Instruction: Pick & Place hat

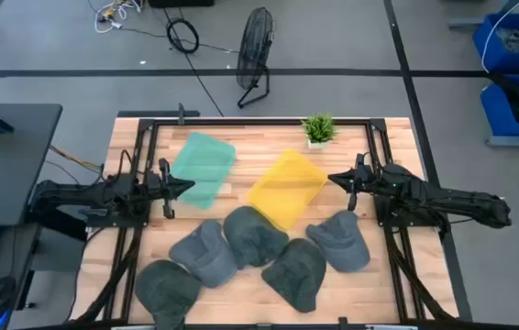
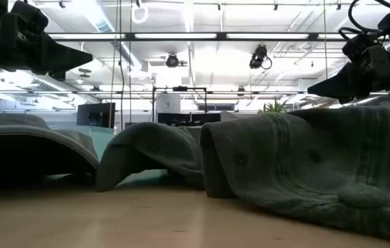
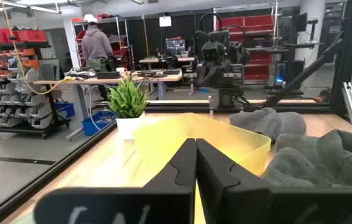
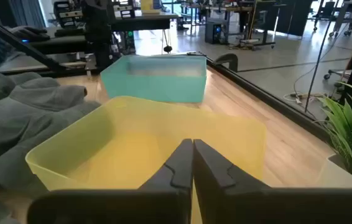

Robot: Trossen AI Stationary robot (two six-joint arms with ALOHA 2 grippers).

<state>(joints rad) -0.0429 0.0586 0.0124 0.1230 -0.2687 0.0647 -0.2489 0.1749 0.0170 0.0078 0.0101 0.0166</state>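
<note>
Two bins, yellow bin (image 1: 286, 188) and teal bin (image 1: 203, 168), hold nothing; left hand (image 1: 187, 186) and right hand (image 1: 335, 178) pinched closed, empty.

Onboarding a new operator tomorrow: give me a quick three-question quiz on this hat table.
1. How many grey hats lie on the table?
2. True or false: a hat already sits in the yellow bin.
3. Which bin lies nearer the left pincer: A) yellow, B) teal bin?

Key: 1. Five, all along the near edge. 2. False; both bins hold nothing. 3. B. The right pincer points at the yellow one; both pincers are shut.
</note>
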